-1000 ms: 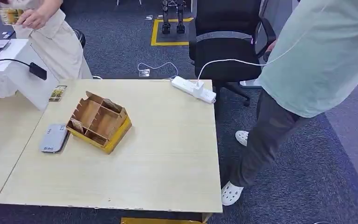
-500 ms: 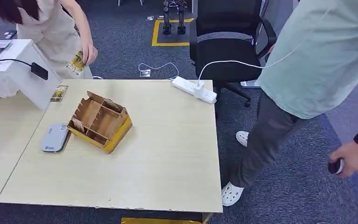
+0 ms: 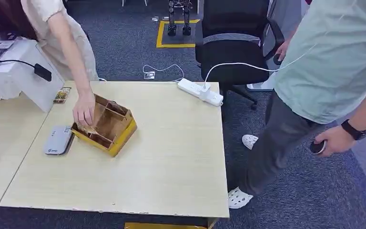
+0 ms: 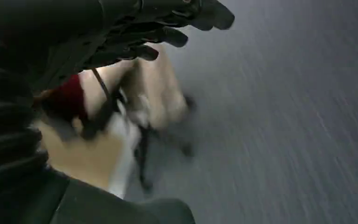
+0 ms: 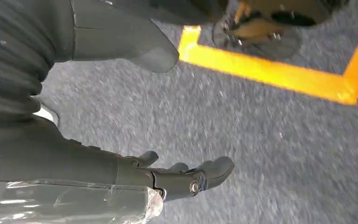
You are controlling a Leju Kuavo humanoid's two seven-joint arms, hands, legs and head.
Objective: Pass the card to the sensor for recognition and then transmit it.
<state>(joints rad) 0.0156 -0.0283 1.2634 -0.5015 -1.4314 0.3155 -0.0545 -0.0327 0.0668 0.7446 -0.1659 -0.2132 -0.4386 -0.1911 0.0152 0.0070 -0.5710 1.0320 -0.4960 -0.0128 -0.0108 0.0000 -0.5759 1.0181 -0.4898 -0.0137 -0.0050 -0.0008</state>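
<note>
Fingers (image 4: 168,35) of the left hand (image 4: 135,32) and right hand (image 5: 168,179) hang spread, holding nothing; a person's hand (image 3: 84,110) reaches into the cardboard organizer (image 3: 112,129) beside the card reader (image 3: 56,141).

A light wooden table (image 3: 162,157) carries a yellow-edged cardboard organizer (image 3: 106,125), with a grey card reader (image 3: 57,140) just beside it, a card (image 3: 62,95) near the far corner and a white power strip (image 3: 200,91) at the far edge.

You have a grey sensor (image 3: 57,140) lying flat just beside the person's hand (image 3: 84,109), which reaches into the yellow-edged cardboard card box (image 3: 106,124)
</note>
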